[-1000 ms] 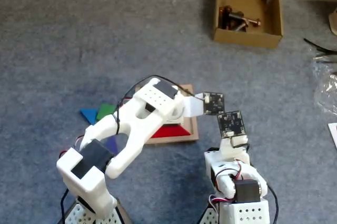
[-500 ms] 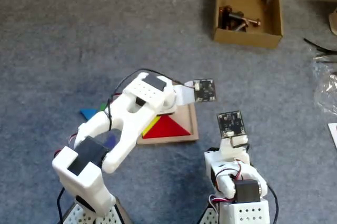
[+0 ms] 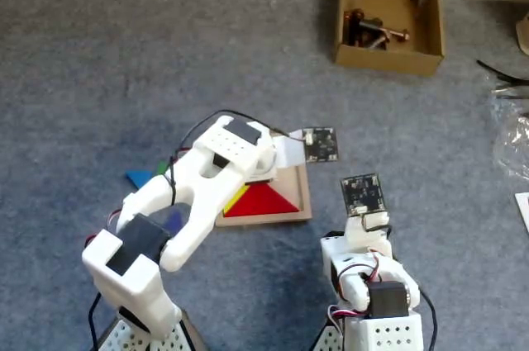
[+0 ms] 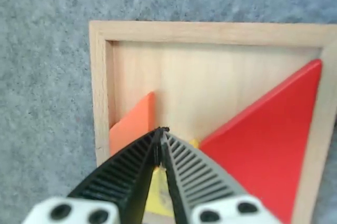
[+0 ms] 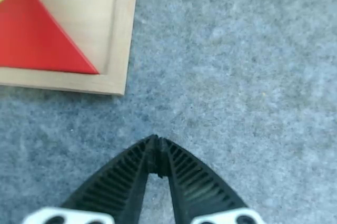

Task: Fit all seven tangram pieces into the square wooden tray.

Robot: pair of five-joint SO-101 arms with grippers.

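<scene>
High view: square wooden tray [image 3: 304, 196] on grey carpet [image 3: 99, 78], half under the left arm [image 3: 207, 186]. Red triangle [image 3: 263, 201] and yellow piece [image 3: 237, 196] inside; blue piece [image 3: 139, 178] and green piece [image 3: 164, 172] outside, beside it.

Left wrist view: left gripper [image 4: 160, 130] over the tray floor, jaws pressed together, gripping nothing (orange piece [image 4: 134, 126] just beside the tips).

Right wrist view: right gripper [image 5: 156, 142] likewise closed and empty, above carpet near a tray corner.
</scene>
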